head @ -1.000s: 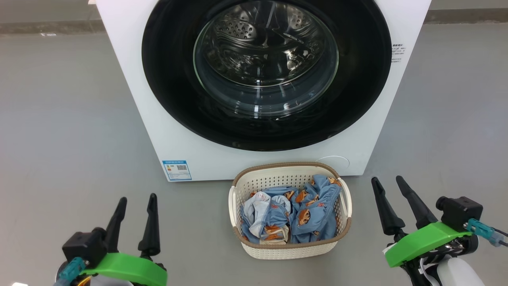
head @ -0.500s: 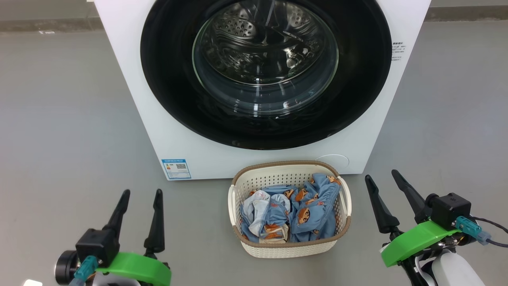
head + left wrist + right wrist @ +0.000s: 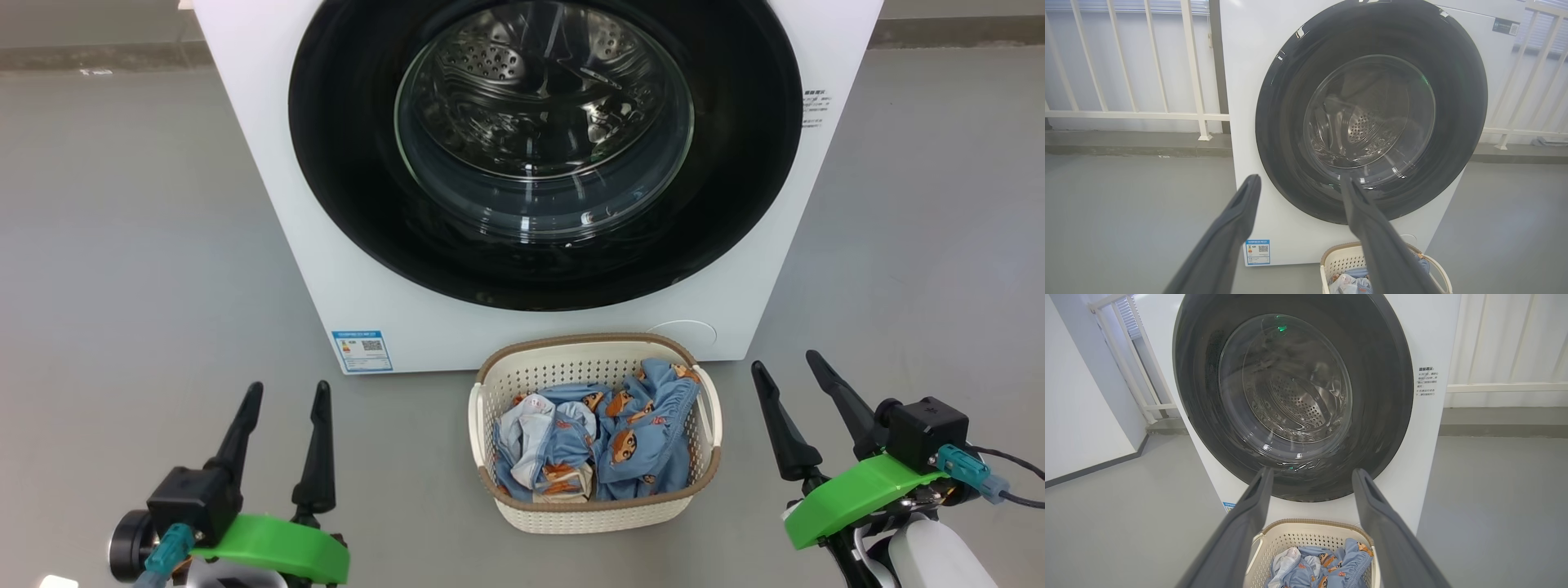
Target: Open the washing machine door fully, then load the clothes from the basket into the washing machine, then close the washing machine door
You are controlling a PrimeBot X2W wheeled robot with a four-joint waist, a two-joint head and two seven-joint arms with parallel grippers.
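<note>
The white washing machine (image 3: 269,163) stands ahead of me with its round black door (image 3: 343,163) closed flat against the front, its clear glass bowl showing the steel drum behind. On the floor just in front sits the cream basket (image 3: 596,510) holding the light blue clothes (image 3: 620,441) with orange-brown figures. My left gripper (image 3: 286,392) hangs open at the lower left, well left of the basket. My right gripper (image 3: 788,363) is open at the lower right, beside the basket's right side. Both are empty. The door (image 3: 1286,122) (image 3: 1384,375) faces each wrist camera.
Grey floor (image 3: 122,245) spreads out to both sides of the machine. A white railing (image 3: 1126,114) runs behind it on the left, and a white wall (image 3: 1081,396) stands at the far left in the right wrist view.
Both arms crept slightly forward and up over the second, then held; the left gripper rose a little more. The head camera shifted a touch. Door and basket are unchanged.
</note>
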